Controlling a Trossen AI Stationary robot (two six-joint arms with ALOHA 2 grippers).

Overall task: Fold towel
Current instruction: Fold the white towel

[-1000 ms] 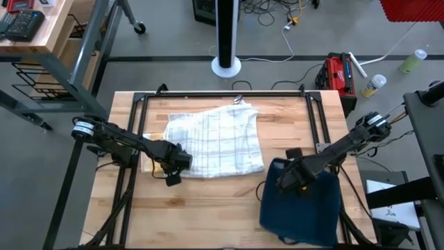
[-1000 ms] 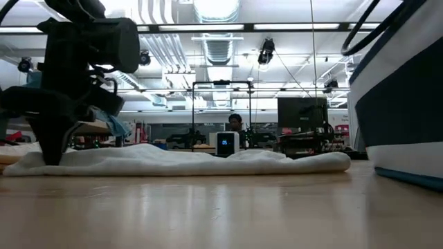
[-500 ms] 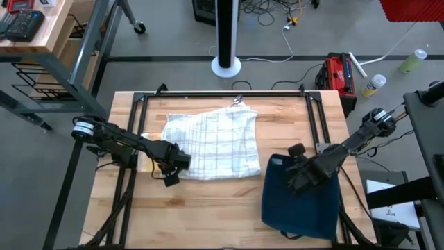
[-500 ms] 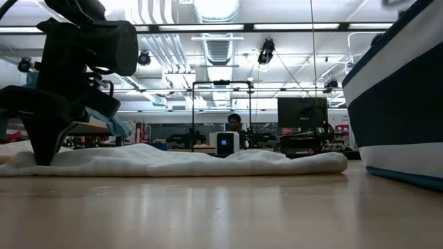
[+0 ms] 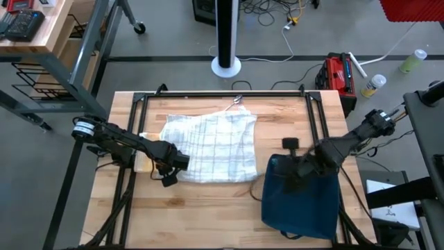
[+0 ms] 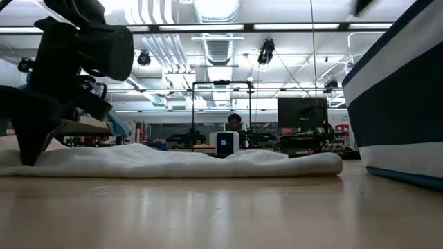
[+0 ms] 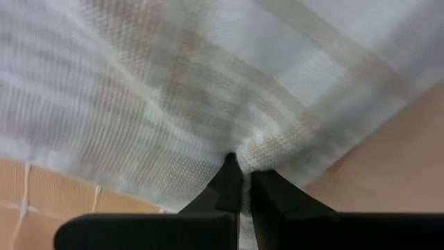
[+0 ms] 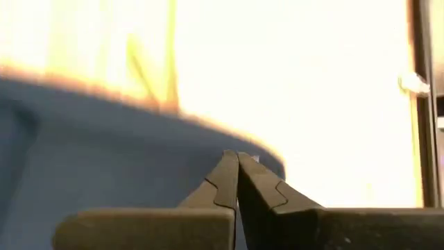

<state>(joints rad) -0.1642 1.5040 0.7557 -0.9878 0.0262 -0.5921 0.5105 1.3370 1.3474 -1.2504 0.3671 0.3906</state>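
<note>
A white checked towel (image 5: 211, 146) lies spread on the wooden table, far of centre; the low view shows it as a flat mound (image 6: 194, 162). My left gripper (image 5: 168, 175) is shut on it at its near left corner. A dark blue fabric bin stands at the near right and fills the right edge of the low view (image 6: 401, 104). My right gripper (image 5: 290, 179) is above the far left part of the blue bin, shut on nothing. My left gripper pinches the white towel's near left corner (image 7: 244, 147) between its two fingers, coming from above and pointing down. The cloth puckers toward the fingertips (image 7: 229, 170). The rest of the towel lies flat on the table. My right gripper is raised above the blue bin with its fingertips shut and empty, slanting down from the table's right. The bin stands on the table below the fingers. In the high view the arm covers the spot.
A black metal frame (image 5: 222, 94) runs along the table's far edge and sides. A white post on a round foot (image 5: 226, 66) and a red case (image 5: 338, 73) stand on the floor beyond. Bare wood (image 5: 201, 215) shows at the near left.
My right gripper has gone up and tipped, leaving the blue bin standing on the table. My left gripper's fingertips have swung toward the table's left edge, dragging the white towel a little that way; the towel's right edge has slid left.
</note>
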